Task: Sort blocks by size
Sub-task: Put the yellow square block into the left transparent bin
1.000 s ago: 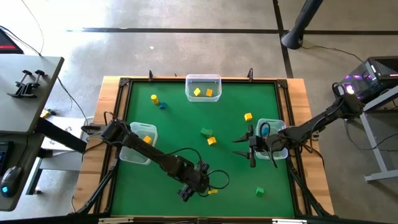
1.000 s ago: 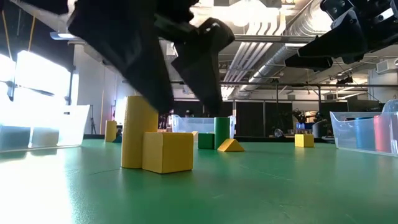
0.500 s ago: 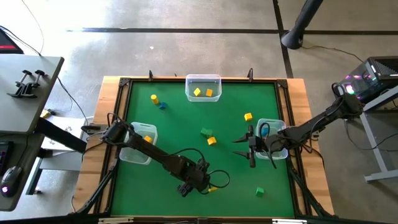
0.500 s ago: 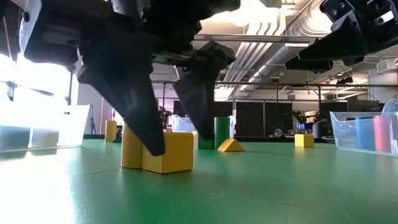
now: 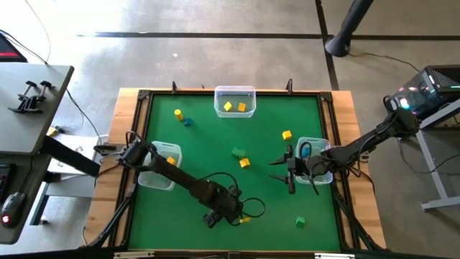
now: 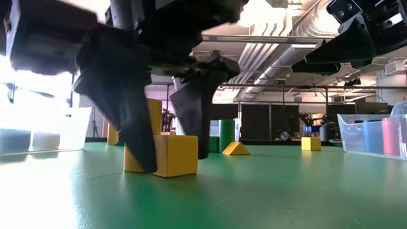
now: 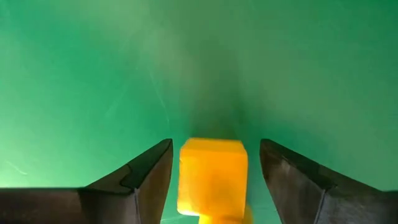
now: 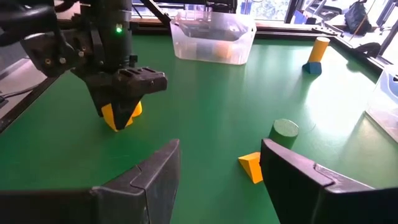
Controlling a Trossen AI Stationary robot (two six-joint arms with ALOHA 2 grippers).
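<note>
Your left gripper (image 7: 214,180) is straddling the yellow block (image 7: 212,176) at the near edge of the green table (image 5: 287,201), fingers (image 7: 146,177) spread just beside its sides, not visibly touching, while your right gripper (image 5: 290,170) is hovering spread open beside the right-hand bin (image 5: 320,147)
</note>
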